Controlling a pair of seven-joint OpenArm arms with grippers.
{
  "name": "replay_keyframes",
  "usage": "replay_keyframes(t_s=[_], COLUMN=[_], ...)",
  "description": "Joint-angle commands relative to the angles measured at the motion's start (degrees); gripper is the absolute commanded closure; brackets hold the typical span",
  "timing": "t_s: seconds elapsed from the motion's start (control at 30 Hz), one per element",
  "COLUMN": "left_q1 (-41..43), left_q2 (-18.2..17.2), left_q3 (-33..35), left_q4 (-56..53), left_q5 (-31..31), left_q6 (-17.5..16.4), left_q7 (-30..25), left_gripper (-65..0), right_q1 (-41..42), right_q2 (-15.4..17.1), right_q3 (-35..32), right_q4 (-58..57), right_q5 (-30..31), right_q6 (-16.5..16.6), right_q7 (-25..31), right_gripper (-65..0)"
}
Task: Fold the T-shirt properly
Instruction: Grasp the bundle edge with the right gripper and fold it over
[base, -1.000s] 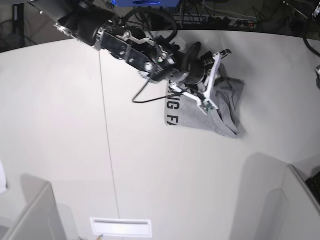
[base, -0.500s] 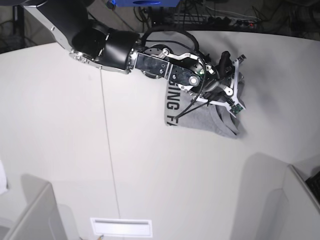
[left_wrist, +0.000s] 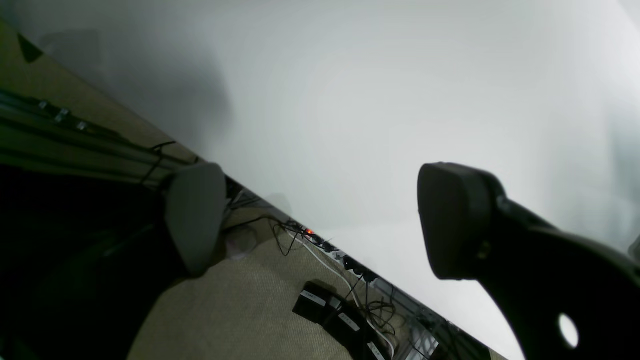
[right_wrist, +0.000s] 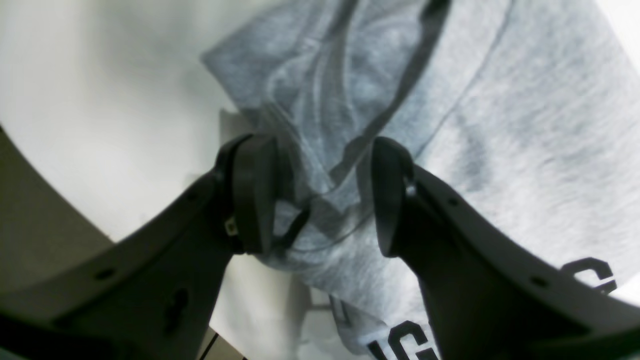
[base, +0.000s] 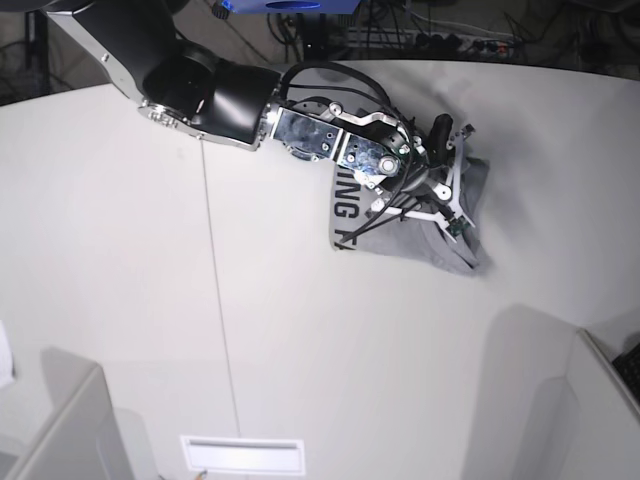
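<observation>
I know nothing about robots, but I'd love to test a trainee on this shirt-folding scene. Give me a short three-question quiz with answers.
1. True or false: the left gripper is clamped on the T-shirt.
2. Multiple choice: in the right wrist view, what lies between the fingers of the right gripper? A) bare table B) grey fabric folds C) a cable
3. Short answer: what is printed on the shirt edge seen in the base view?

Key:
1. False. Its jaws stand wide apart with only the white table and the floor behind them.
2. B. The jaws are apart, with bunched grey cloth between them.
3. Black block lettering.
</observation>
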Motion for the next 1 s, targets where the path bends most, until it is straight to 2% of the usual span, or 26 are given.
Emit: replay_keyframes(t_s=[0.0, 0.1, 0.13, 0.3, 0.43, 0.73, 0.87, 0.97], left_q1=[0.3, 0.3, 0.2, -1.2, -1.6, -1.8, -1.8, -1.8], left_q2=[-1.4, -1.4, -1.5, -1.5, -1.6, -1.6, -1.6, -1.6], left_q3=[-0.4, -0.4, -0.4, -0.3, -0.3, -0.3, 0.0, 3.8], left_q4=[0.7, 0.7, 0.7, 0.6, -0.2, -3.9, -3.9, -3.8], left_q5=[-0.4, -0.4, -0.4, -0.4, -0.4, -0.6, -0.7, -0.7], left_q6=[-0.3, -0.4, -0.4, -0.2, -0.3, -0.4, -0.4, -0.4], left_q7=[-1.3, -1.3, -1.3, -1.2, -1.1, -1.3, -1.2, -1.3], left_gripper=[-58.4, -58.4, -58.4, -58.4, -58.4, -58.4, -58.4, -58.4], right_q1=[0.7, -1.0, -1.3, -1.3, -1.5, -2.7, -2.7, -2.8], right_q2=[-1.0, -1.1, -1.1, -1.1, -1.3, -1.9, -2.5, -2.5], right_q3=[0.3, 0.3, 0.3, 0.3, 0.3, 0.4, 0.3, 0.3], right_q4=[0.8, 0.9, 0.9, 0.9, 1.2, 12.0, 8.6, 4.9], right_q5=[0.1, 0.1, 0.1, 0.1, 0.1, 0.2, 0.2, 0.3], right_q6=[0.2, 0.2, 0.2, 0.2, 0.2, 0.2, 0.3, 0.3], right_q7=[0.8, 0.9, 1.1, 1.2, 1.3, 1.3, 3.8, 6.4], right_gripper=[-28.5, -27.6, -25.1, 0.0, 0.0, 0.0, 0.0, 0.0])
